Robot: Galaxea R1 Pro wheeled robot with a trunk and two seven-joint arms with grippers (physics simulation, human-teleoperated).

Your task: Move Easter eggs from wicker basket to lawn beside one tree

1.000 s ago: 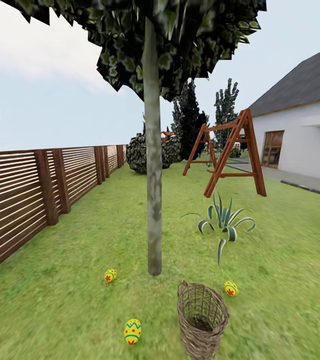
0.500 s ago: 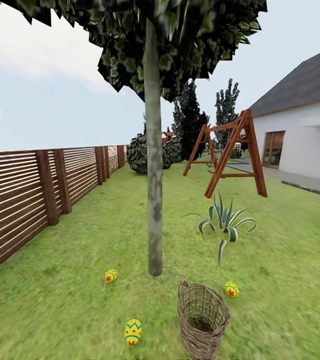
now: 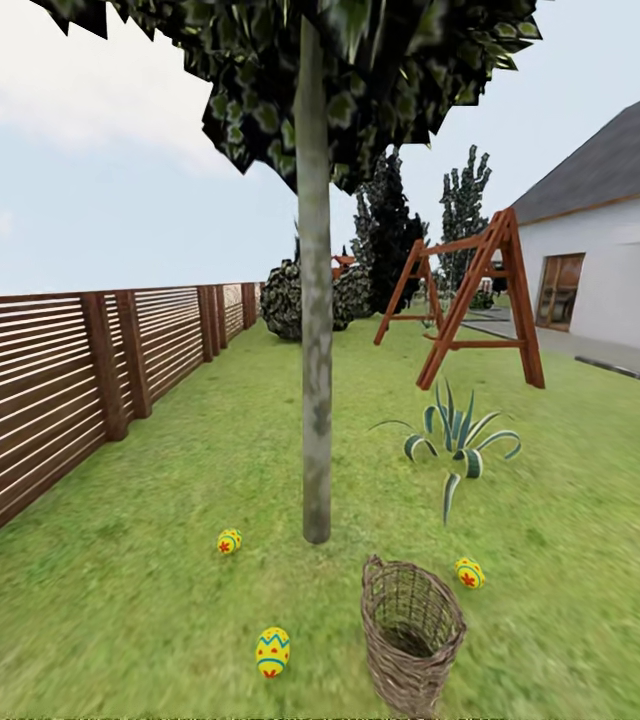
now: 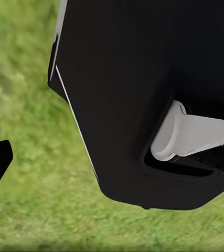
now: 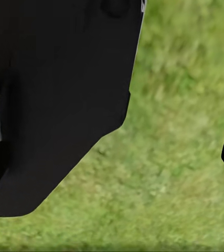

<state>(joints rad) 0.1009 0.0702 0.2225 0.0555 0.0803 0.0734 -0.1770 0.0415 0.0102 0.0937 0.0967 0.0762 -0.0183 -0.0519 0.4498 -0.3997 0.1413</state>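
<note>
**Three eggs on the grass round the tree, basket upright**

The head view looks across the lawn [image 3: 160,480] of the garden. The tree [image 3: 315,400] rises in the middle, its pale trunk meeting the grass just beyond the basket [image 3: 412,632], which stands upright near the bottom edge at about 5 o'clock from the trunk's foot. No egg can be seen in the part of the basket's inside that shows.

All three eggs lie on the grass. The left egg [image 3: 228,541] sits near the trunk's foot at about 9 o'clock from it. The right egg [image 3: 469,572] lies at about 4 o'clock from the trunk, just beside the basket's far rim. The near egg [image 3: 272,651] rests at about 7 o'clock from the trunk, farther from it than the left egg and apart from the basket at its 9 o'clock.

A spiky plant [image 3: 457,440] grows at 2 o'clock from the trunk. The fence [image 3: 70,380] runs along the left, the swing frame [image 3: 465,300] stands beyond the plant, and the house [image 3: 610,260] is at the right edge.

Both wrist views show blurred grass behind a large black robot part. A dark tip shows at the edge of each, but whether either arm's jaws are released or clenched cannot be told.
</note>
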